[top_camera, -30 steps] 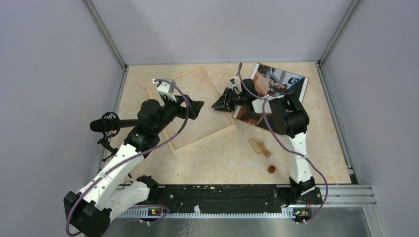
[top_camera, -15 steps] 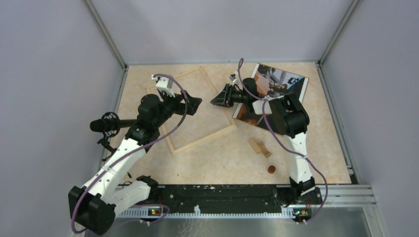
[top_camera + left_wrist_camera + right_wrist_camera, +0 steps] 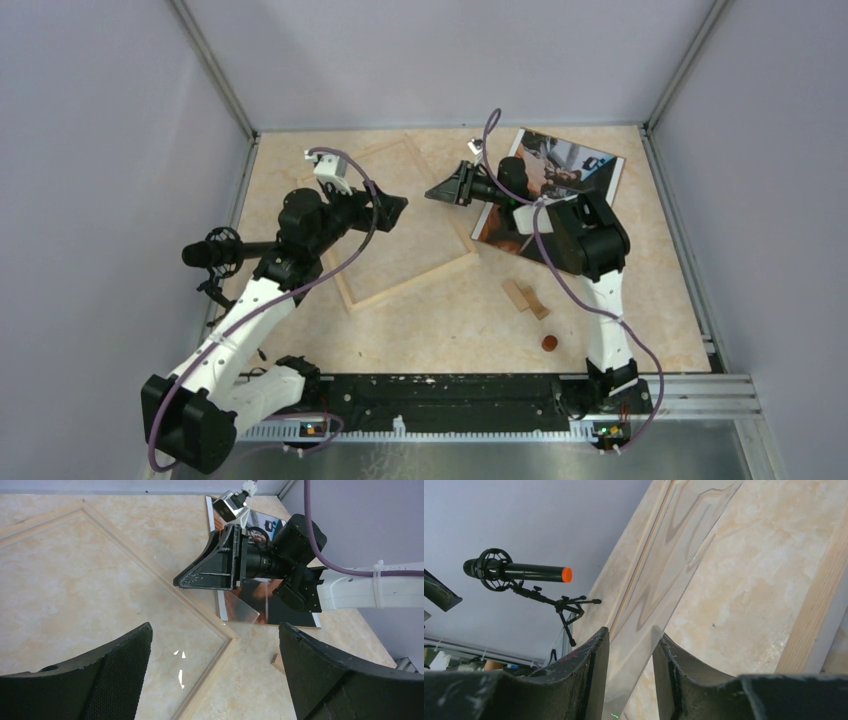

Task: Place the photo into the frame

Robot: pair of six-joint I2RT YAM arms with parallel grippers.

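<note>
Microphone [image 3: 212,253]: far left of the top view, off the side of the worktop [image 3: 450,320], out of the action.

Left pincer [image 3: 397,208]: hovering left of centre over the frame's inner field, fingers [image 3: 120,675] spread wide, nothing between them.

Frame [image 3: 412,280]: flat on the worktop, a tilted rectangle left of centre. Only bare worktop shows inside it, so the photo is not in yet.

Right pincer [image 3: 436,192]: just right of the left one, over the frame's right-hand slat, nose pointing left. Its own camera shows fingers [image 3: 591,670] a narrow gap apart, with a clear sheet [image 3: 669,555] running up out of that gap. Clamped on it or only looking past it, I cannot tell.

Photo [image 3: 575,165]: upper right, face up, partly under the right arm, its lower-left corner just beside the frame's right corner, wholly outside the frame.

Wooden blocks [image 3: 525,297]: lower right of centre, near the photo's lower edge.

Risk, collision: the two pincers sit near each other, and a careless reach by either could clip the other.

Risk, frame shift: sliding the flat photo leftward could shove the light frame out of line.

Risk, misfit: photo and frame lie at different angles, so a corner could ride up on a slat.

Risk, sheet: if that clear sheet is held, a loose grip could drop it askew.
</note>
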